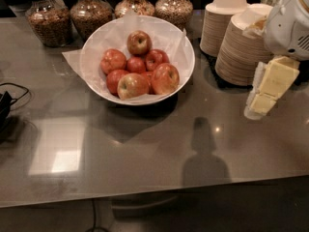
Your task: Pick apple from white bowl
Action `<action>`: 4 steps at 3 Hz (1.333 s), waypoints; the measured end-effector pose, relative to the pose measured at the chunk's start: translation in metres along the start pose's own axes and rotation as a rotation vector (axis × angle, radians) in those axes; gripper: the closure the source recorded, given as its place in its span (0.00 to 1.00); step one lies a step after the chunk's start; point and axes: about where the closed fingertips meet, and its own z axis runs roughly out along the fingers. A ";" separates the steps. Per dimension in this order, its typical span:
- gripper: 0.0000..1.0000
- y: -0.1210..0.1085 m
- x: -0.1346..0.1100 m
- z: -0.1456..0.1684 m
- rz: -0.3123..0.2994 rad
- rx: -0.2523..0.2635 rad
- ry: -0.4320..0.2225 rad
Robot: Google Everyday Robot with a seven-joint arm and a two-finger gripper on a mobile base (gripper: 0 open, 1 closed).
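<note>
The white bowl (185,48), wide and lined with crinkled white paper, stands at the back middle of the grey table. It holds several apples. The largest apple (165,78), deep red with faint yellow streaks, lies at the bowl's front right. Beside it on the left is an apple with a yellow-green patch (131,85). My gripper (263,103), with yellowish pads, hangs above the table at the right. It is well to the right of the bowl, a little nearer the table's front, and holds nothing.
Two stacks of small beige disposable bowls (241,47) stand just behind and left of the gripper. Several glass jars of grain and nuts (89,13) line the back edge. A black cable (9,100) lies at the left edge.
</note>
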 end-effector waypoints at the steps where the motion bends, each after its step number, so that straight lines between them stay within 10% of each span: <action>1: 0.00 -0.004 -0.044 0.019 -0.069 -0.071 -0.132; 4: 0.00 -0.011 -0.080 0.048 -0.073 -0.113 -0.295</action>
